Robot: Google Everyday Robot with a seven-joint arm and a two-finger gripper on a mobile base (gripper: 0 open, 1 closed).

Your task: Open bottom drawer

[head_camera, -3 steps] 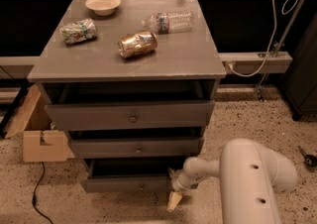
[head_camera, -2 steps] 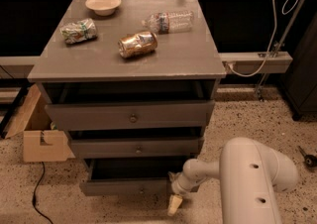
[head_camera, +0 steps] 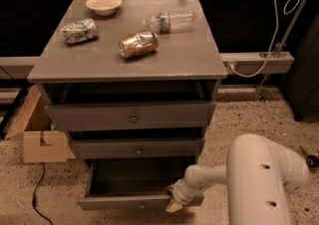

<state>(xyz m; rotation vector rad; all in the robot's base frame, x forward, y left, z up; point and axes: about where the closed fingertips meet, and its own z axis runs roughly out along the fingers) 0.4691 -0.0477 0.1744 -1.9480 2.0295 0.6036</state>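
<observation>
The end effector point(head_camera: 175, 203) is seen at the front-right edge of the bottom drawer point(head_camera: 119, 202) — drawn out; its grip cannot be told.

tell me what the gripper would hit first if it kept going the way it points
The gripper is at the right front corner of the bottom drawer, pointing down and left. It would probably meet the drawer front first, or the floor just below; depth is unclear.

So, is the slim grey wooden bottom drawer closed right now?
No, the bottom drawer is pulled out, showing its dark inside, with the gripper at its front panel.
</observation>
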